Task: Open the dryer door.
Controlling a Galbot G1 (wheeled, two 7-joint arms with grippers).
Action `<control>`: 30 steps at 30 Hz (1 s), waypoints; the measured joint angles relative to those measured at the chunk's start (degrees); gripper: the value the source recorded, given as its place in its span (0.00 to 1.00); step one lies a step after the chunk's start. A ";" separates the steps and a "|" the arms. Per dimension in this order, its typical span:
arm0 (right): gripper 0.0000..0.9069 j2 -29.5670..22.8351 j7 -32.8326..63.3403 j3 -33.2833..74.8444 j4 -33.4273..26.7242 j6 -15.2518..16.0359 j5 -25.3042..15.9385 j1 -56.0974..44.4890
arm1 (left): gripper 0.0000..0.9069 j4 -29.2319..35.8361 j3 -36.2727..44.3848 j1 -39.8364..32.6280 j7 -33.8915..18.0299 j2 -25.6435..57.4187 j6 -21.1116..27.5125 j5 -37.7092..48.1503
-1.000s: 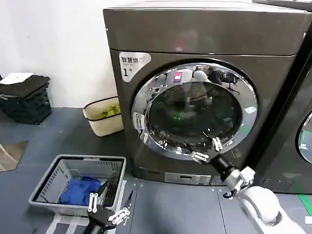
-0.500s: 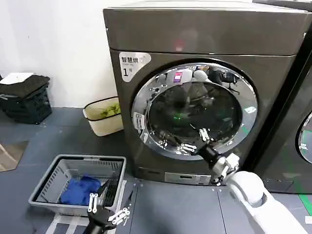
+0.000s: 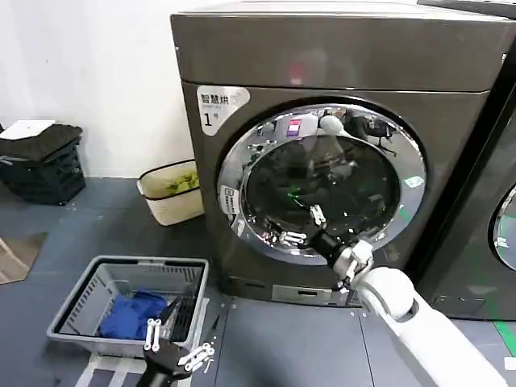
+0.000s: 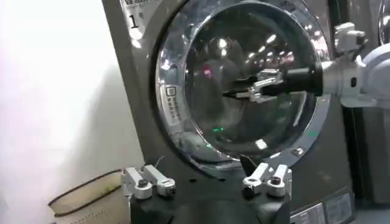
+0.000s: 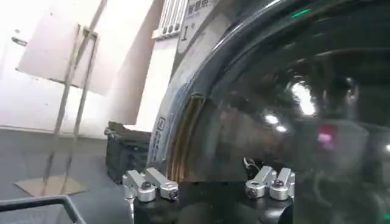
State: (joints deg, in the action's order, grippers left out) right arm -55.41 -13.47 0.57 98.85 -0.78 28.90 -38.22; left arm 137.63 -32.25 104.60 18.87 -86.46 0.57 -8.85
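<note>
The dryer (image 3: 339, 145) fills the centre and right of the head view, a dark grey-brown box with a white sticker (image 3: 219, 105) marked "1" at its upper left corner. The dryer door (image 3: 234, 181) sits shut in its front, its chrome rim wide and shiny around dark glass.

The right gripper (image 3: 305, 226) is in the lower middle of the head view, reaching up from the white arm at the lower right. Its 2 fingers are spread apart, tips in front of the lower left part of the glass, just inside the chrome rim. Whether they touch the glass cannot be told. In the left wrist view the right gripper (image 4: 247, 91) shows at centre right, pointing across the glass toward the door's left rim, fingers parted with nothing between them. In the right wrist view the dryer door (image 5: 183, 137) curves very close in front of the camera.

The left gripper (image 3: 179, 348) hangs at the bottom left of the head view, well apart from the door, fingers spread and empty, beside a grey basket (image 3: 81, 310) holding a blue cloth (image 3: 129, 314).
</note>
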 joint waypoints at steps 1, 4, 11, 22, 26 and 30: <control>1.00 -0.18 -0.02 -0.43 -0.26 0.00 0.06 0.44 | 1.00 0.00 0.00 0.00 0.00 -0.01 0.00 -0.01; 1.00 -0.62 -0.20 -1.52 -1.01 0.00 0.22 1.77 | 1.00 0.00 0.00 -0.02 0.00 -0.07 0.00 -0.02; 1.00 -1.86 -0.40 -3.83 -2.82 -0.02 0.21 4.28 | 1.00 0.00 -0.03 0.00 -0.01 -0.15 0.00 -0.05; 1.00 -3.49 -0.57 -6.82 -5.12 -0.03 0.08 7.34 | 1.00 0.00 -0.06 0.06 -0.04 -0.20 0.00 -0.04; 1.00 -3.95 -0.70 -7.68 -5.76 -0.02 0.04 8.14 | 1.00 0.00 -0.09 0.09 -0.04 -0.23 0.00 -0.04; 1.00 -4.40 -0.85 -8.47 -6.28 -0.02 0.05 8.92 | 1.00 -0.05 -0.11 0.00 -0.04 -0.24 0.00 -0.04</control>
State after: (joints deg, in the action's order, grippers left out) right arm -59.81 -14.32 -7.90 92.57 -0.79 28.96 -29.30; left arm 137.58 -32.36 104.60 18.83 -86.70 0.57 -8.89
